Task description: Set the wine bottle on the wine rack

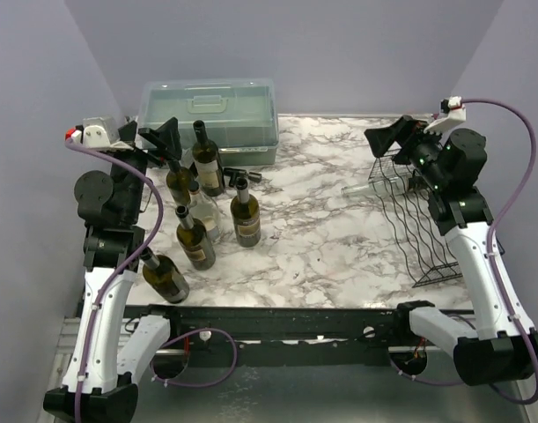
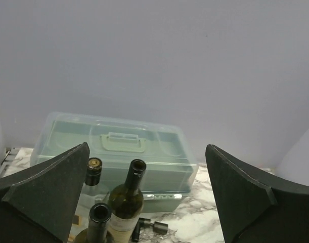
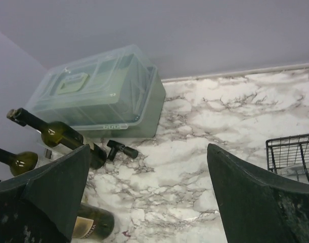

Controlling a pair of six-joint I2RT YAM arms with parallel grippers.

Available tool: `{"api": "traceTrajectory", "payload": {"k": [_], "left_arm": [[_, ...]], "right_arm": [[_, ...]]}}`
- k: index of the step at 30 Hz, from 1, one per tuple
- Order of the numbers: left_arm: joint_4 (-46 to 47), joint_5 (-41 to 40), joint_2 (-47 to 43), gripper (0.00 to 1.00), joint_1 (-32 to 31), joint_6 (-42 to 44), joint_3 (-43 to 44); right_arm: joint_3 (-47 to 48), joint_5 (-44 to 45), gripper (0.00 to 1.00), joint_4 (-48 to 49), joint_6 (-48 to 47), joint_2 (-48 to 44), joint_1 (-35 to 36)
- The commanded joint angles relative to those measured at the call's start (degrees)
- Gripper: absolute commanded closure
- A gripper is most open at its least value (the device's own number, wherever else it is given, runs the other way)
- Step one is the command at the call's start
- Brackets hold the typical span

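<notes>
Left gripper (image 2: 147, 152) spreads black wedge fingers (image 2: 48, 187) above glossy glass bottles (image 2: 126, 200).

Wine rack (image 3: 292, 156) cut off at right wrist view's edge.

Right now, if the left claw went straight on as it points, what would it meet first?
Probably the plain grey wall behind and above the translucent grey-green plastic box with a handle; the open neck of the dark green glass wine bottle stands below that line; depth is unclear.
</notes>
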State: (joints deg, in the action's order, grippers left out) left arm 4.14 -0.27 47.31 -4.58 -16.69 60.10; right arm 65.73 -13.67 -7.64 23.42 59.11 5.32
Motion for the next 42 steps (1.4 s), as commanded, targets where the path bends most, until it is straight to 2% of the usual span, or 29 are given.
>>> {"api": "traceTrajectory", "payload": {"k": [1,6,12,17,22,26,31,36,42], "left_arm": [[-2.46,7.78,-0.14,0.01,-0.58,-2.36,1.93],[-2.94,11.88,1.95,0.01,-1.98,-2.78,2.82],[-4.05,15.71,4.59,0.01,-4.4,-3.05,3.51],[-6.92,15.31,5.52,0.01,-5.43,-1.29,3.63],[-9.39,13.8,5.29,0.01,-5.7,0.87,4.02],[-9.03,11.27,3.93,0.01,-5.88,1.26,2.47],[-8.82,10.17,3.77,0.01,-6.01,1.72,2.05],[-7.86,9.97,2.71,0.01,-6.32,2.71,1.17],[-6.87,9.92,2.87,0.01,-6.48,1.8,0.51]], "right_arm": [[1.16,-4.36,0.0,-2.35,0.27,1.96,1.23],[0.37,-6.93,0.0,-0.18,-1.31,5.13,8.01],[0.61,-3.6,0.0,2.7,-5.94,10.92,23.95],[-1.63,-6.0,0.05,8.45,-8.43,13.99,31.74],[-3.39,-5.7,0.05,12.28,-13.09,15.74,38.77],[-5.13,-4.1,0.05,17.61,-15.07,16.97,42.12],[-8.62,-1.32,0.11,28.23,-13.32,18.62,43.72],[-8.37,-0.2,0.04,34.05,-10.65,22.18,43.89],[-7.97,0.47,0.04,36.58,-11.52,24.86,45.08]]}}
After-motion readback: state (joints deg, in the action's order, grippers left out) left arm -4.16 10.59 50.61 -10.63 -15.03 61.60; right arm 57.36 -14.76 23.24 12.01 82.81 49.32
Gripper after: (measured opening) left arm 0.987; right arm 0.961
